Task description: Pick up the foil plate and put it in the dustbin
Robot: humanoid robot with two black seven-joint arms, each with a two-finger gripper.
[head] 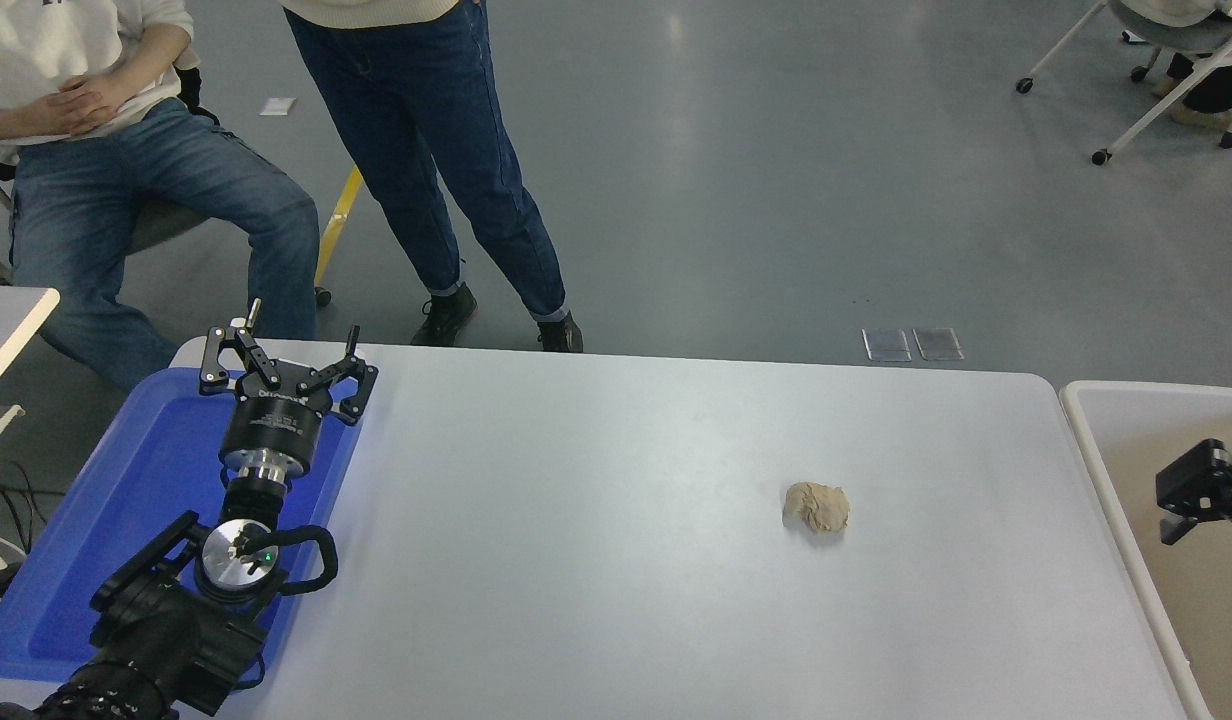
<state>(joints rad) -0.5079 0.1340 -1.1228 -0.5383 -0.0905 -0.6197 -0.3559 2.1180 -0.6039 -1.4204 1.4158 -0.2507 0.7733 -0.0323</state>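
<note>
Two black arms show at the white table [616,560]. The left gripper [284,360] is parked at the lower left over a flat blue tray [146,470], its fingers [216,352] spread apart with nothing between them. The right gripper [1201,490] pokes in from the right edge, over the inside of the dustbin [1106,470]; only part of it is in view, and I cannot tell whether its jaws are released or clenched, nor whether anything is in them. The dustbin stands just beside the table's right end, its off-white rim running down the picture's right side with beige walls inside. The foil plate cannot be seen on the table, in the visible part of the bin or at either gripper. The one loose thing on the table is a small crumpled tan paper ball [817,507], lying right of centre, between the two grippers, well apart from the left one and nearer to the bin's rim, touching neither. At the table's far side one person sits at the upper left in jeans [166,210], hands [71,100] folded in the lap, and another stands beside them, legs [446,160] apart, shoes [446,315] close to the table's far edge. A wheeled chair [1166,70] stands at the upper right on the grey floor.
</note>
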